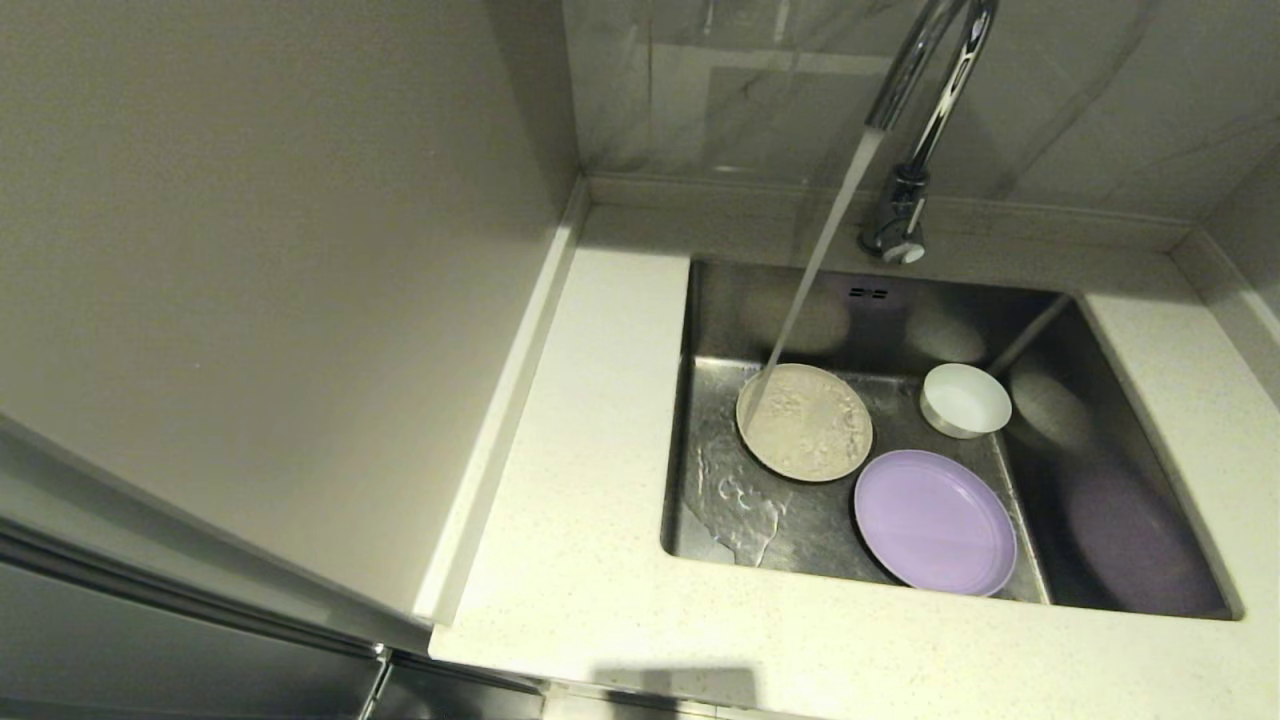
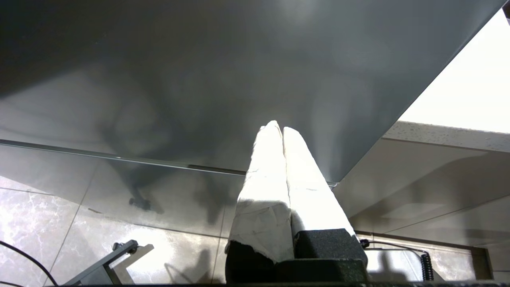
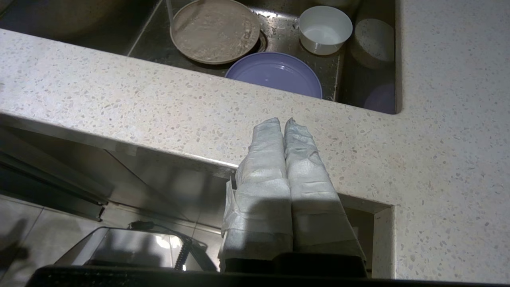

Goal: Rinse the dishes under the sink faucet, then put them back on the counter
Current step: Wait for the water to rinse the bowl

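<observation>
now water from the faucet point(image 1: 925, 110) hits the beige plate point(image 1: 805, 422) in the sink point(image 1: 1120, 470); both end effectors, left point(image 2: 278, 129) and right point(image 3: 283, 124), are closed, empty.

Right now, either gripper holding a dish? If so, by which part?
Nothing is held. The left gripper and right gripper are both shut and empty; the cream plate, lilac plate and white bowl lie in the sink.

Glossy chrome faucet point(image 1: 935, 80), brushed steel sink point(image 1: 1100, 440), speckled stone counter point(image 1: 580, 560), smooth matt lilac plate point(image 1: 935, 522).
</observation>
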`<state>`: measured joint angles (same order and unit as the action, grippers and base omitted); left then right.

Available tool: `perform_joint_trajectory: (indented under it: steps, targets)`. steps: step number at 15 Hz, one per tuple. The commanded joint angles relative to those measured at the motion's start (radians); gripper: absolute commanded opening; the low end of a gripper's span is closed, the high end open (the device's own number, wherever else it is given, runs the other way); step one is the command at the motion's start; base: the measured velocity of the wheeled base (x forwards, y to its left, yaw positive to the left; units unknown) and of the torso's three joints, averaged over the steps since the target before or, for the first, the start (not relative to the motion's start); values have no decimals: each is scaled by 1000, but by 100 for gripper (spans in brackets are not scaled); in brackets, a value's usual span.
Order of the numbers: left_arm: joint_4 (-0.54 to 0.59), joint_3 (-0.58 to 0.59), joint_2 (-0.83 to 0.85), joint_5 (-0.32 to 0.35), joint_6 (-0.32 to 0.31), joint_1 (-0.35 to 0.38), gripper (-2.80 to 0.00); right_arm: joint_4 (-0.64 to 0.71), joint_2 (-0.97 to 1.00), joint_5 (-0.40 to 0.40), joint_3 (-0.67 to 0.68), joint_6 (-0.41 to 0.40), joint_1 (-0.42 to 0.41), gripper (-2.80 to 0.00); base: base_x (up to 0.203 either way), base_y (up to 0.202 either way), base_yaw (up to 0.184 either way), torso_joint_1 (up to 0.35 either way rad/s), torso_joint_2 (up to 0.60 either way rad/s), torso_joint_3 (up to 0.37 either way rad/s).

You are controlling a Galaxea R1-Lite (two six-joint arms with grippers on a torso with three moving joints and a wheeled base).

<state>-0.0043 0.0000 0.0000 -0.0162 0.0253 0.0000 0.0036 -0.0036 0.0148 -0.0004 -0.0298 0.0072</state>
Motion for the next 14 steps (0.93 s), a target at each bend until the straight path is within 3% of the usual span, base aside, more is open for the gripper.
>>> perform_joint_trajectory:
  steps: [1, 14]
  targets:
    - [0, 0, -3, -1, 1, 0, -280, 1, 5, 1, 0, -1, 0, -280, 0, 0, 0, 0, 0, 0]
    - [0, 0, -3, -1, 0, -1, -280, 1, 5, 1, 0, -1, 0, -280, 0, 0, 0, 0, 0, 0]
